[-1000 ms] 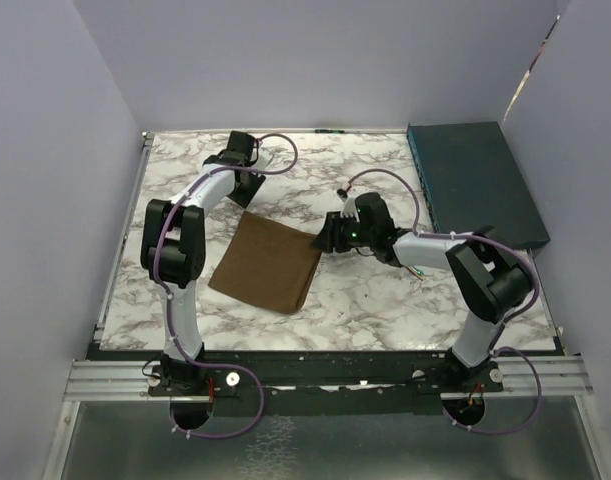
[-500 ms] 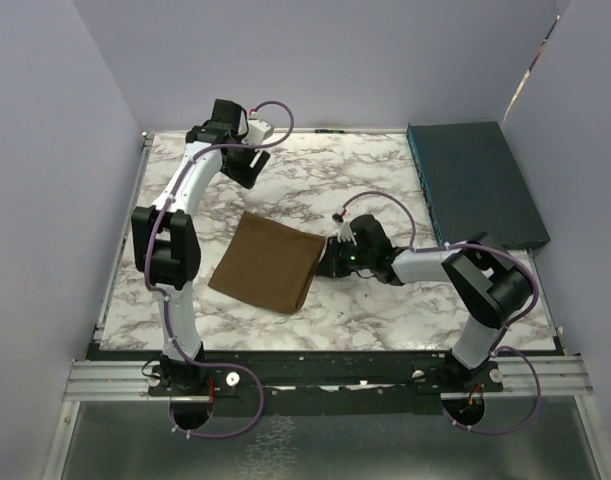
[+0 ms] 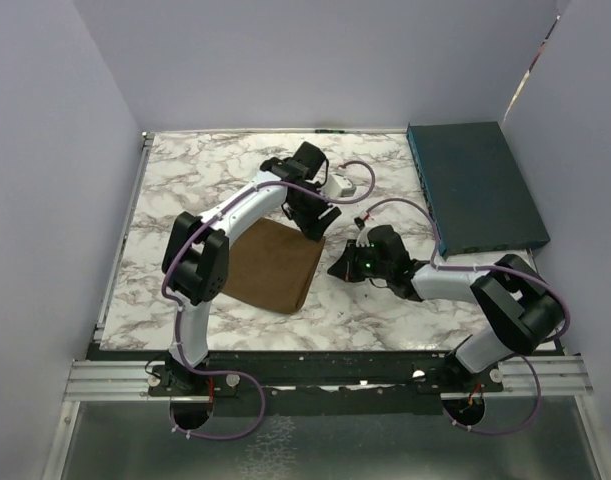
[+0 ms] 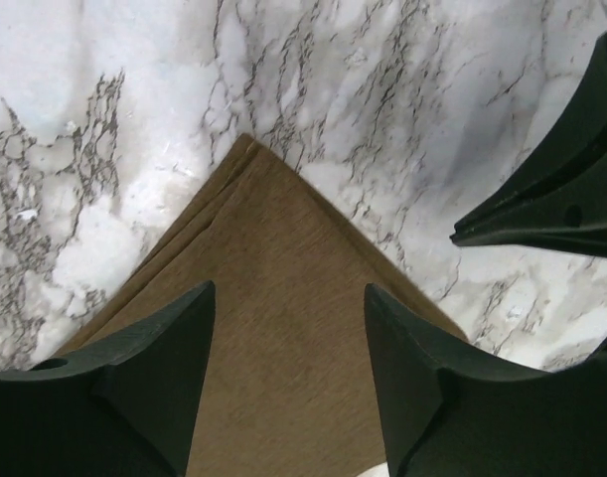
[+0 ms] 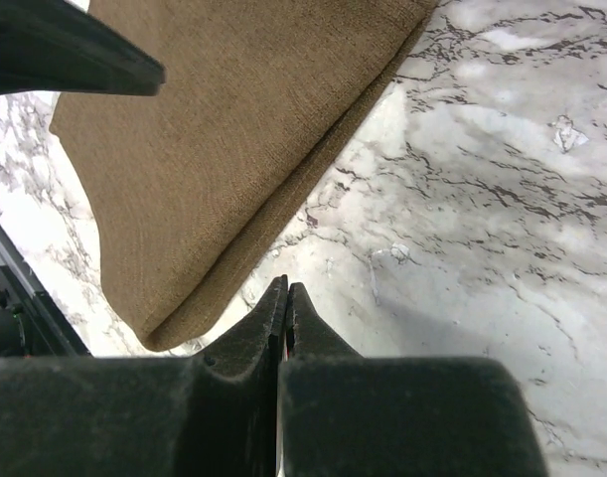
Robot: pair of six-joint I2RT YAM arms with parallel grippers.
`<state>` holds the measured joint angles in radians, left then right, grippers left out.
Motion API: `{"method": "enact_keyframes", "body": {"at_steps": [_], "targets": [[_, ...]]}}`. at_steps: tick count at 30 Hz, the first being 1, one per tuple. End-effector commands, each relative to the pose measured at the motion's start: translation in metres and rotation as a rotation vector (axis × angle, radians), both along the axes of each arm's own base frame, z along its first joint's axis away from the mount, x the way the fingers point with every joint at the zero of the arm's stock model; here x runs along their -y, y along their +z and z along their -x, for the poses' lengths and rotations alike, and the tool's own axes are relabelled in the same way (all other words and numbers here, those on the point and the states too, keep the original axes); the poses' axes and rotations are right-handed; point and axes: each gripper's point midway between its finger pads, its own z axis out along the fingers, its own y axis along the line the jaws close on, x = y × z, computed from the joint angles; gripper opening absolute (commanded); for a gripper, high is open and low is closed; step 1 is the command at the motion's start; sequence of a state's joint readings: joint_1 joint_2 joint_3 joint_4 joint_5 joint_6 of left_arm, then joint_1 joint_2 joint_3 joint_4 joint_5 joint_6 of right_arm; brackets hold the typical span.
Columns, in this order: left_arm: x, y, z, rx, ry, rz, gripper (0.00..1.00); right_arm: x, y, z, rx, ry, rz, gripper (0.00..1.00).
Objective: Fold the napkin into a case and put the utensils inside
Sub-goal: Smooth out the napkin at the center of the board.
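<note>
The brown napkin [image 3: 273, 265] lies flat on the marble table, folded in layers into a broad rectangle. My left gripper [image 3: 311, 218] hovers open over its far right corner, and the cloth [image 4: 283, 338] shows between the fingers [image 4: 154, 368] with nothing held. My right gripper [image 3: 338, 270] sits low on the table just off the napkin's right edge [image 5: 224, 149]. Its jaws [image 5: 286, 286] are shut on nothing, with the tips a little short of the fold. The utensils are out of view, and no narrow case shape shows.
A dark teal flat box [image 3: 475, 185] lies at the back right of the table. Purple walls close in the left, back and right sides. The two arms' grippers stand close together beside the napkin's right edge.
My left arm swung from the back left corner to above the napkin's far right corner. The right gripper closed and slid slightly nearer along the napkin's right edge.
</note>
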<state>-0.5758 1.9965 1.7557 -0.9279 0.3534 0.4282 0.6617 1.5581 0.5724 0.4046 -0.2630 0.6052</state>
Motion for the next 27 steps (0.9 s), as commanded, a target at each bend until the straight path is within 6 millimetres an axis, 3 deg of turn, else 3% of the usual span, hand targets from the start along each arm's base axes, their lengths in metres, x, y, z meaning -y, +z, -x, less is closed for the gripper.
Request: {"method": "enact_keyframes", "body": {"at_steps": [1, 5, 15, 22, 27], "targets": [[0.018, -0.01, -0.001, 0.011, 0.046, 0.041, 0.56, 0.007, -0.001, -0.003, 0.01, -0.059, -0.008, 0.01], [0.021, -0.028, 0.005, 0.006, 0.078, 0.021, 0.46, 0.004, 0.0, 0.002, 0.005, -0.043, -0.055, 0.01], [0.023, -0.066, 0.006, 0.019, 0.173, -0.056, 0.39, 0.002, -0.008, 0.006, 0.023, 0.011, -0.038, 0.01], [0.025, -0.086, 0.005, 0.021, 0.198, -0.113, 0.39, 0.005, -0.011, 0.012, 0.103, 0.067, -0.032, 0.01], [0.027, -0.087, -0.002, 0.036, 0.216, -0.123, 0.45, 0.009, -0.002, 0.013, 0.225, 0.094, -0.01, 0.01]]}}
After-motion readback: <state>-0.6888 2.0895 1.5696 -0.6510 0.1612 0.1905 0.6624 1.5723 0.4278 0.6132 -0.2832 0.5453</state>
